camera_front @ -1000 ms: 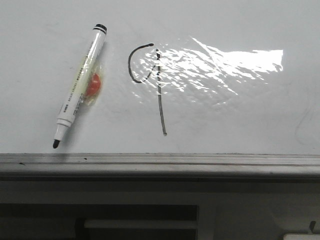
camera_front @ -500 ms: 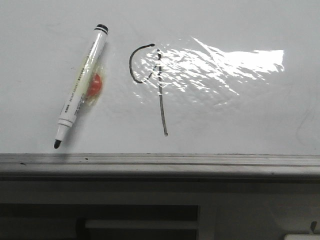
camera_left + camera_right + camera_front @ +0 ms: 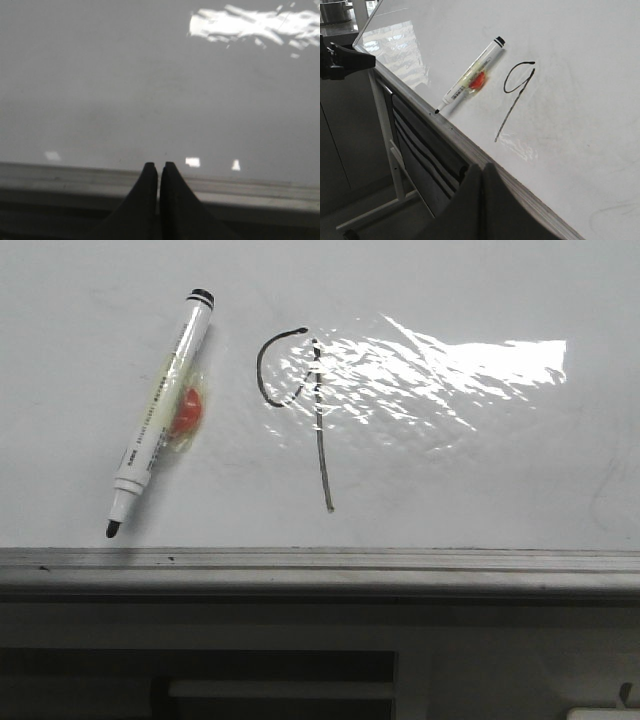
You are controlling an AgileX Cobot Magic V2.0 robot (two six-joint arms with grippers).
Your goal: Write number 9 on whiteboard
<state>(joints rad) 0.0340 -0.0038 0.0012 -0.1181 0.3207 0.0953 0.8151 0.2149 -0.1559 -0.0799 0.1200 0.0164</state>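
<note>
The number 9 (image 3: 318,420) is drawn in thin black line on the whiteboard (image 3: 480,470): an open curved loop joined to a long straight tail. It also shows in the right wrist view (image 3: 512,97). A white marker (image 3: 160,410) with its black tip uncapped lies on the board left of the 9, over an orange-red blob; it also shows in the right wrist view (image 3: 470,85). My left gripper (image 3: 159,166) is shut and empty, over the board's grey edge rail (image 3: 260,190). My right gripper (image 3: 482,167) is shut and empty beside the rail. Neither gripper shows in the front view.
The grey metal edge rail (image 3: 320,570) runs along the board's near side. Below it is a grey cabinet front with dark slots (image 3: 200,680). A bright glare patch (image 3: 450,370) lies on wrinkled film right of the 9. The board's stand legs (image 3: 390,165) show in the right wrist view.
</note>
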